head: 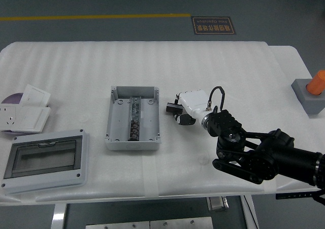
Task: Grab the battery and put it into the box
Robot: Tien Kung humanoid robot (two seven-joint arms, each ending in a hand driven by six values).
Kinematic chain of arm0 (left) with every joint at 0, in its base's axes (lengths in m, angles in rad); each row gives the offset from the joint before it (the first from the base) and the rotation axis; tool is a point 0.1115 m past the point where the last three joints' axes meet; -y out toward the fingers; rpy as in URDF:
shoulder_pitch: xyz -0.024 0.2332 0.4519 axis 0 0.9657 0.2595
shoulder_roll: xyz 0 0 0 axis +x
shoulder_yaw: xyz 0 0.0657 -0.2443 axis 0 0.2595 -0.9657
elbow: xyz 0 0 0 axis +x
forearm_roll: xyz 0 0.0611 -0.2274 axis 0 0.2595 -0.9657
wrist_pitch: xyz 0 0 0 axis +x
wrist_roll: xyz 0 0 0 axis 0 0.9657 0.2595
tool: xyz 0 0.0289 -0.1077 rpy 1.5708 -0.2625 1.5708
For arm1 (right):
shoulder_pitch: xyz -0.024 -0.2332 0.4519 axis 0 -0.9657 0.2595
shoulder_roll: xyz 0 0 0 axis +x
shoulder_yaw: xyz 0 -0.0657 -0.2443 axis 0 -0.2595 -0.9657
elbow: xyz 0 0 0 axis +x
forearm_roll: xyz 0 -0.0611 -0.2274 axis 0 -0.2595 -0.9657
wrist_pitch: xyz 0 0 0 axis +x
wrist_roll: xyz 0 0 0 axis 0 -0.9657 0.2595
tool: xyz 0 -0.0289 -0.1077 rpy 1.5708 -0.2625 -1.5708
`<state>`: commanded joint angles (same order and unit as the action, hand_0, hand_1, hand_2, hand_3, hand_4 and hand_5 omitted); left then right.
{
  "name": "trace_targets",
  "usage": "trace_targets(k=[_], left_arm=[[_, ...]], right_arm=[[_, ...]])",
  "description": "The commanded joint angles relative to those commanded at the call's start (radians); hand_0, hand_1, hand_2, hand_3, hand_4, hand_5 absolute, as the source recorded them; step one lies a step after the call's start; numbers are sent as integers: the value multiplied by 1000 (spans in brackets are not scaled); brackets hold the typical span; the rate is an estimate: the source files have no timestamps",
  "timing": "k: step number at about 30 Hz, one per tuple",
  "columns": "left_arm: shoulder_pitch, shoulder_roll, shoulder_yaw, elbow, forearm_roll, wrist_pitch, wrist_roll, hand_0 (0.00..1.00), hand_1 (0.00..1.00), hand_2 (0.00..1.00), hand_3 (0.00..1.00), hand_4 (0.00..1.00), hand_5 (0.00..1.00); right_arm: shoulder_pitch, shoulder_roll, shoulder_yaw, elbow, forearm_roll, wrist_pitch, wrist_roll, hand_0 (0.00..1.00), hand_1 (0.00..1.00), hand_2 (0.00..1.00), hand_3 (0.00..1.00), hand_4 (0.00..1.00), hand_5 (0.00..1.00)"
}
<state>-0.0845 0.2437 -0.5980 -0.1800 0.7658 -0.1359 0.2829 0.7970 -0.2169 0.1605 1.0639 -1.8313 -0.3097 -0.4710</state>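
Now right hand around battery

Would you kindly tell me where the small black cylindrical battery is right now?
In the head view, the small black battery sits at the right hand's fingertips, right of the open grey box, near table centre.

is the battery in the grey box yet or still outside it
Outside. The battery sits at the right hand, just right of the open grey box, whose interior shows only its central terminal strip.

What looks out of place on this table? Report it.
Nothing stands out. The open box sits square, its lid lies flat beside it, and the right hand closes on the battery.
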Motion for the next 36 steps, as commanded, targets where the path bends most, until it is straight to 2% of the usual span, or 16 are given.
trace_targets(k=[4,5,20,28,29,34,35,36], left_arm=[[0,0,7,0,-8,1,-6,628,677,577,576,515,597],[0,0,8,0,-8,2,-7,627,676,577,575,517,597],[-2,0,0,0,-3,3,-12,624,675,576,576,522,595],[0,-2,-5,0,1,0,-7,622,675,575,575,524,593],[0,-2,-7,0,3,0,-6,621,675,574,574,526,592],[1,-2,-17,0,13,-3,-2,621,675,574,574,526,592],[1,-2,-17,0,13,-3,-1,621,675,574,574,528,594],[1,-3,-17,0,13,-4,0,621,675,574,574,528,594]], right_arm=[[0,2,-1,-3,2,-2,3,324,445,495,634,466,325],[0,3,-2,-3,2,-2,4,322,440,491,634,439,320],[1,0,-1,0,13,-9,18,317,436,483,627,465,339],[-3,-3,16,0,34,-63,42,316,435,479,626,479,348],[-3,-5,20,2,36,-68,44,325,448,489,652,545,382],[-4,-10,37,13,46,-88,49,325,448,489,652,545,382],[-4,-10,39,16,46,-90,49,343,503,588,776,695,499],[-5,-8,40,19,47,-92,50,343,503,588,776,695,499]])
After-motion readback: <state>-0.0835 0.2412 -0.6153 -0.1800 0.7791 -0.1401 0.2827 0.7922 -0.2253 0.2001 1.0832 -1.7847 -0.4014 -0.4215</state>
